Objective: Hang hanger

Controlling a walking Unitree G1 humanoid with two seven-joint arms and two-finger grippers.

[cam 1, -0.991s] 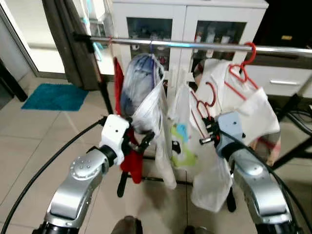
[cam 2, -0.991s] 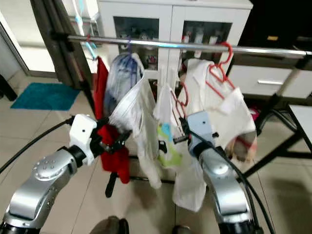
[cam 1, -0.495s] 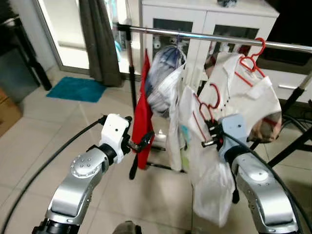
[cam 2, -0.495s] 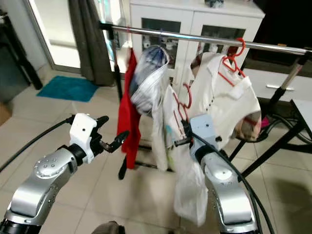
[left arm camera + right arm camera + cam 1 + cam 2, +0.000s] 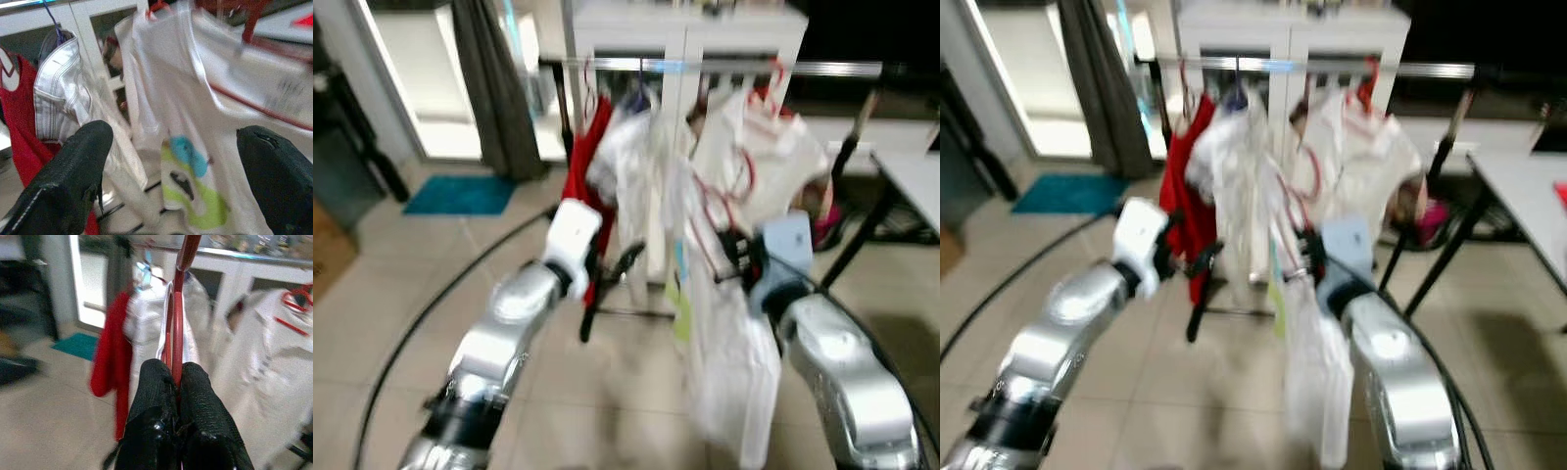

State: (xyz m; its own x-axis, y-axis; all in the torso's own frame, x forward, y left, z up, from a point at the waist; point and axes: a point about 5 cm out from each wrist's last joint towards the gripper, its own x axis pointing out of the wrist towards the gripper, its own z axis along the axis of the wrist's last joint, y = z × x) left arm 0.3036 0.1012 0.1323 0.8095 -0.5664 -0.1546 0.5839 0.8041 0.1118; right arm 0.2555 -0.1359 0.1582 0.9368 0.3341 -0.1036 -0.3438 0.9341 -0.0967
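Between the two black fingers (image 5: 193, 396) of the right gripper (image 5: 177, 377), pressed tight together, a thin red hanger (image 5: 178, 328) stands upright, its neck pinched and its upper part rising past the top of the wrist picture. In the head views the right gripper (image 5: 736, 262) is raised in front of the robot, below the metal rail (image 5: 822, 69), and a pale white garment (image 5: 729, 362) droops from the hanger down toward the tiled floor (image 5: 401, 284). The left gripper (image 5: 625, 262) is also raised, its fingers (image 5: 73, 166) spread wide apart and empty, pointing at a white garment with a green and blue print (image 5: 188, 176). Half a second ago the rail ran high across the picture and the robot looked down on the rack from closer; now the whole scene has shifted and blurred, so the camera has moved, and the rail sits farther up and back with the rack squarely ahead. The left arm has stretched further forward toward the clothes. The hanger is not yet on the rail, so the hanging step seems still ahead. Already on the rail hang a red garment (image 5: 582, 157), white trousers (image 5: 58, 93) and a white shirt on a red hanger (image 5: 759, 127), with a white cabinet (image 5: 685, 29) behind. Motion blur smears both head views; the held hanger's hook is cut off in the wrist view, and a free gap on the rail is hard to make out.
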